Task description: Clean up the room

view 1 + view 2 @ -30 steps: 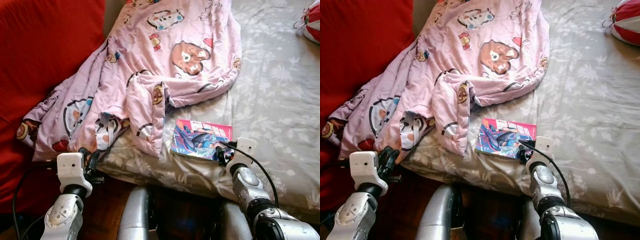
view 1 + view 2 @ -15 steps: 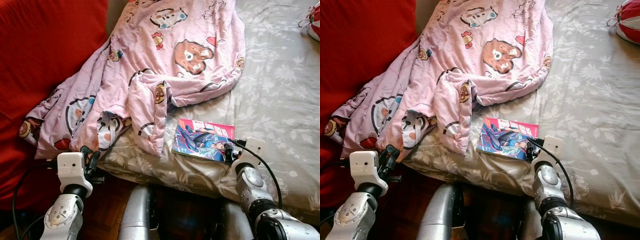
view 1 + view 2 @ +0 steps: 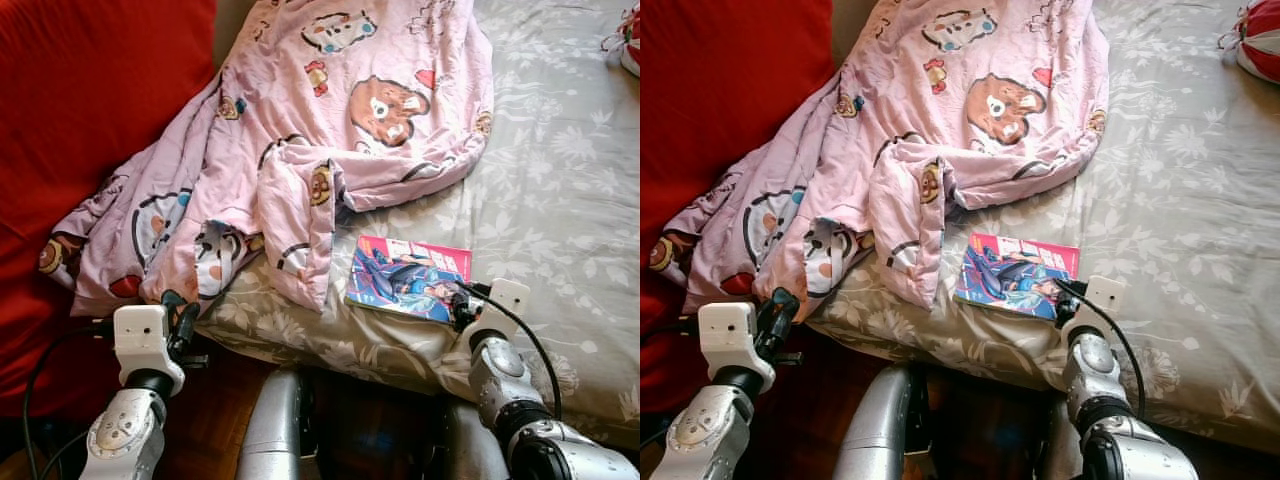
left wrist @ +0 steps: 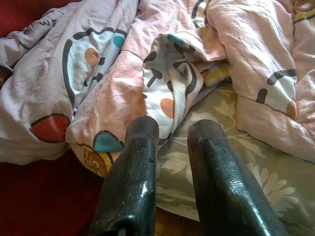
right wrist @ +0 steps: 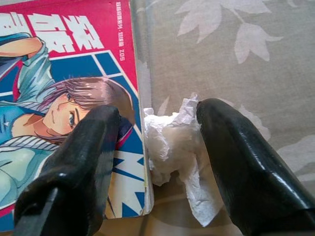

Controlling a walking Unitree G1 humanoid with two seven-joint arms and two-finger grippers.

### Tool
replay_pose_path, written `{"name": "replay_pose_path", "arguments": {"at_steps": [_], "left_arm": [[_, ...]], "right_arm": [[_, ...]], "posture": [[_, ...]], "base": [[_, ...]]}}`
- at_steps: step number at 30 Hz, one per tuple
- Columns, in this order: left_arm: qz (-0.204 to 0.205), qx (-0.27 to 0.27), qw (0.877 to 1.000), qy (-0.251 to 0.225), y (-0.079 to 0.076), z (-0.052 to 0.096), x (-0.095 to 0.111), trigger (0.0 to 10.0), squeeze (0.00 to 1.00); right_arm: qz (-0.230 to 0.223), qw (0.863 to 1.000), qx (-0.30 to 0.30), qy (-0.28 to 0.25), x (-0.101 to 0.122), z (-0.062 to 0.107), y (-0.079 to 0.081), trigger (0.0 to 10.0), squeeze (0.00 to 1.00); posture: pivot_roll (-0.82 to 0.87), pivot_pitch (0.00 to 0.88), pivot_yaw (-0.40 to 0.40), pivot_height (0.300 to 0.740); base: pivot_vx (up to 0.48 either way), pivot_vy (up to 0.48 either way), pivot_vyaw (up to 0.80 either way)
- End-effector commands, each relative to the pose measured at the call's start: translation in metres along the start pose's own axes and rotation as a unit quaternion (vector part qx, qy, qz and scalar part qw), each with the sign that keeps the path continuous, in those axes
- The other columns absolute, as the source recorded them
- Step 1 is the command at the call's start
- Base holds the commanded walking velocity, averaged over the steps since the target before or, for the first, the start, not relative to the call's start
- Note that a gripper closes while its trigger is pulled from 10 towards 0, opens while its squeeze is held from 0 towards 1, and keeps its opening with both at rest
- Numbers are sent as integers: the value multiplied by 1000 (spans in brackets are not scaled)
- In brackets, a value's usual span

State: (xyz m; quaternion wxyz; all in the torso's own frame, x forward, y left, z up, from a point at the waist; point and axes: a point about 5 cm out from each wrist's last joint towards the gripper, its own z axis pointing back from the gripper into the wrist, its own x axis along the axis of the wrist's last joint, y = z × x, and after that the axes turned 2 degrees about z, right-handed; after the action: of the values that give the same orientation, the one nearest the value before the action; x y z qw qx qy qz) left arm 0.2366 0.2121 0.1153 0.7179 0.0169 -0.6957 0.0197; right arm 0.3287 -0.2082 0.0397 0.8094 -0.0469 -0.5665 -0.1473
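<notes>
A big bed [image 3: 560, 190] with a soft gray sheet printed with pale leaves has a wrinkly pink cartoon-bear blanket [image 3: 330, 120] spilling over its left edge toward a red couch [image 3: 70, 120], and the right side of the sheet lies flat and open. A flat, shiny comic book [image 3: 408, 277] lies near the front edge. The right gripper [image 5: 157, 147] has its fingers spread around a crumpled white tissue [image 5: 172, 152] touching the book's edge, and the left gripper [image 4: 170, 147] hangs by the blanket's corner with a narrow gap.
</notes>
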Motion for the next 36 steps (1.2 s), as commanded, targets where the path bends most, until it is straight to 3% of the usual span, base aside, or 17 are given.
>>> {"name": "replay_pose_path", "arguments": {"at_steps": [1,7,8,9,11,28,36], "left_arm": [[-11,14,1000,7,9,6,0,10000,0],[-10,13,1000,6,9,6,0,10000,0],[-10,13,1000,7,9,6,0,10000,0],[-10,12,1000,7,9,6,0,10000,0],[-10,12,1000,7,9,6,0,10000,0],[-17,14,1000,10,10,6,-1,10000,0],[-17,15,1000,10,10,4,-3,10000,0]], "right_arm": [[-7,999,-17,28,-16,5,-7,10000,0],[-13,999,-32,31,-18,5,-14,10000,0],[-17,999,-35,34,-18,5,-16,8902,0],[-19,999,-36,35,-18,5,-16,8902,0],[-24,998,-33,38,-19,5,-16,0,0],[-33,998,-23,45,-25,8,-10,0,0],[-29,997,-47,50,-29,9,-18,0,0]], "posture": [[264,288,146,606],[264,287,148,606],[263,287,148,606],[263,287,148,606],[263,287,148,606],[271,287,153,606],[266,287,147,606]], "base": [[0,0,0],[0,0,0],[0,0,0],[0,0,0],[0,0,0],[0,0,0],[0,0,0]]}}
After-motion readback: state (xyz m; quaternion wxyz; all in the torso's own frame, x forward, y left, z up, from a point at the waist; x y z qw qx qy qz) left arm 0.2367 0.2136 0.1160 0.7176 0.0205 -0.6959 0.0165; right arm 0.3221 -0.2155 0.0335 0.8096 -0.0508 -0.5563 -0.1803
